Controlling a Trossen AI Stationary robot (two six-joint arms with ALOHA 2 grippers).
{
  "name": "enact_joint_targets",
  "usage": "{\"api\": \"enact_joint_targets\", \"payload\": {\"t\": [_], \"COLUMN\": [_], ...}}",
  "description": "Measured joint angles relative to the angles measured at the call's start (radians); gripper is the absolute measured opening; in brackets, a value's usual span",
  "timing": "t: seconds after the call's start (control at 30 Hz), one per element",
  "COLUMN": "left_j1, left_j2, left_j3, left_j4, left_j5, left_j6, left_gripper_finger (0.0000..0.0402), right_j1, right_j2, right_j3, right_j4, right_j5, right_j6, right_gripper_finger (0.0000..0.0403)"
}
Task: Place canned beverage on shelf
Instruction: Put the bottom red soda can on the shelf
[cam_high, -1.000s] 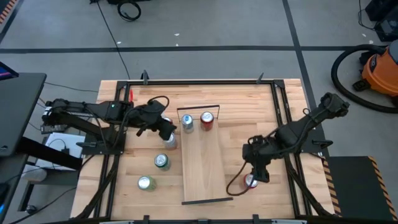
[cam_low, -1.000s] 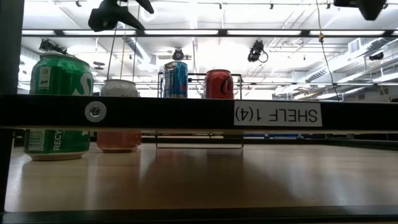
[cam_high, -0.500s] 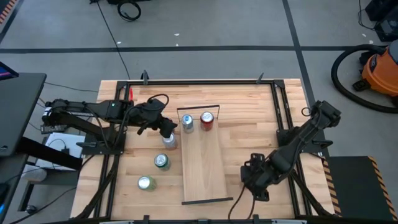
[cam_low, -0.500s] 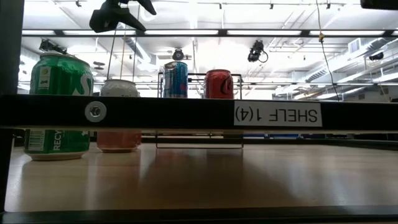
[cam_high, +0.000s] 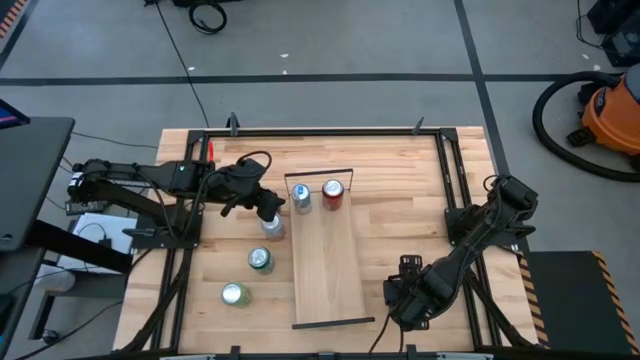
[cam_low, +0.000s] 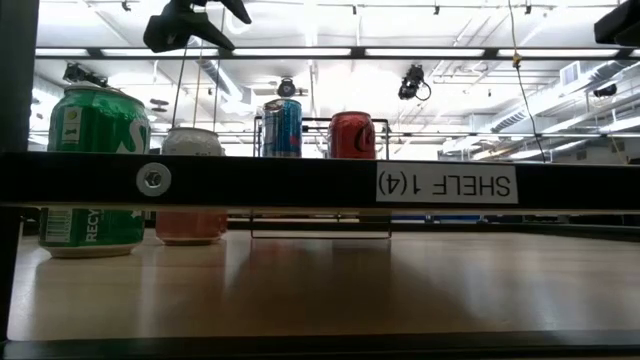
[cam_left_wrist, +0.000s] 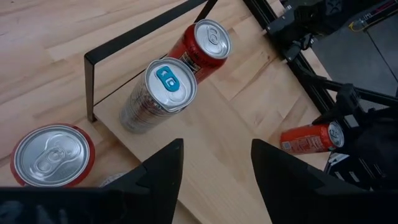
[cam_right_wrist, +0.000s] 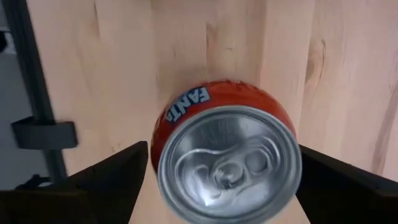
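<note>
An orange canned beverage (cam_right_wrist: 227, 162) stands upright on the slatted tabletop, right of the shelf (cam_high: 328, 265). My right gripper (cam_high: 408, 300) points down over it, open, one finger on each side of its top; in the high view the gripper hides it. It also shows far off in the left wrist view as the orange can (cam_left_wrist: 309, 138). A blue can (cam_high: 301, 197) and a red can (cam_high: 332, 193) stand at the shelf's far end, inside the wire rail (cam_high: 320, 175). My left gripper (cam_high: 265, 207) hovers open left of them, holding nothing.
Four more cans stand left of the shelf: a pale one (cam_high: 272, 227), two green ones (cam_high: 260, 260) (cam_high: 235, 293) and a red-rimmed one that my left gripper mostly hides in the high view. A black frame (cam_high: 445, 190) runs round the table. The shelf's near part (cam_high: 330, 295) is bare, up to the near rail (cam_high: 333, 322).
My right gripper has gone down and toward the table's near edge until it covers the orange can, which showed beside it a second ago. The cans and the shelf have not moved.
</note>
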Motion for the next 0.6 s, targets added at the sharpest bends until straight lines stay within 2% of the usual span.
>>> {"api": "enact_joint_targets", "payload": {"t": [0.17,0.47,0.6], "left_j1": [0.0,0.0,0.0], "left_j2": [0.0,0.0,0.0], "left_j3": [0.0,0.0,0.0], "left_j4": [-0.002,-0.007,-0.009], "left_j5": [0.0,0.0,0.0], "left_j6": [0.0,0.003,0.003], "left_gripper_finger": [0.0199,0.0199,0.0199], "right_j1": [0.0,-0.015,-0.019], "right_j2": [0.024,0.052,0.052], "right_j3": [-0.001,-0.002,-0.002], "right_j4": [0.03,0.047,0.046], "right_j5": [0.032,0.016,0.013], "right_j6": [-0.034,-0.073,-0.081], "right_gripper_finger": [0.036,0.0322,0.0317]}}
